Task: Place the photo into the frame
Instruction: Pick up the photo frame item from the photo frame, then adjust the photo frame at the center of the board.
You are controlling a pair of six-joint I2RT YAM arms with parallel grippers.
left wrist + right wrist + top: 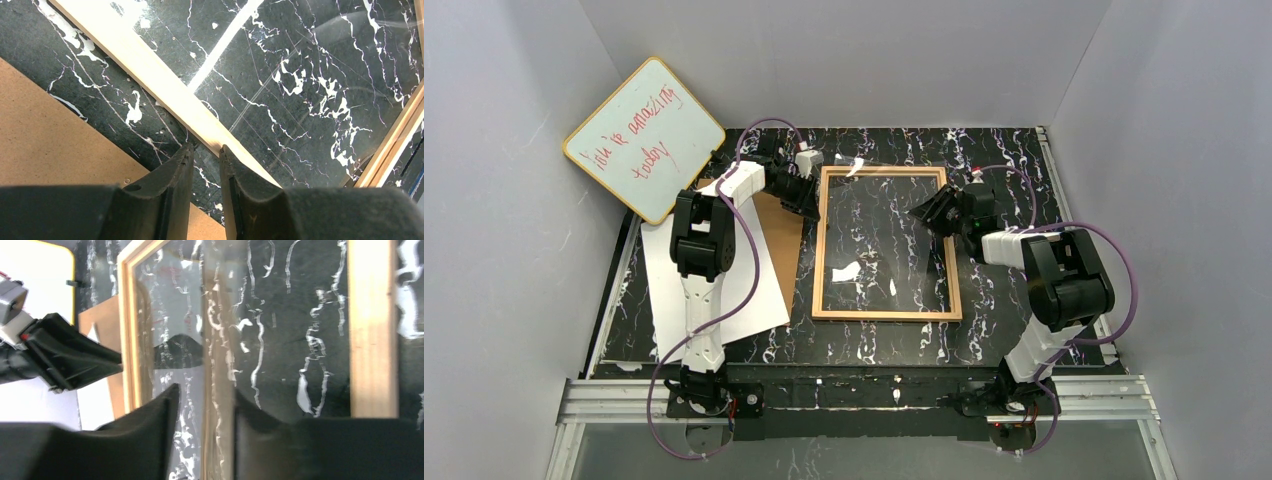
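While the left claw is straddling the frame's (pixel 372 340) edge, grip unclear, the right claw is gaping narrowly. A loose pinch is probably risking slippage.

Black-white arms (pixel 704 240) — purple cables (pixel 1134 290)

You'll find one text only: red handwriting on the whiteboard (pixel 644 138), far out to the left of the left gripper (pixel 812 207). It reads "amazing today"; the first word is unclear.
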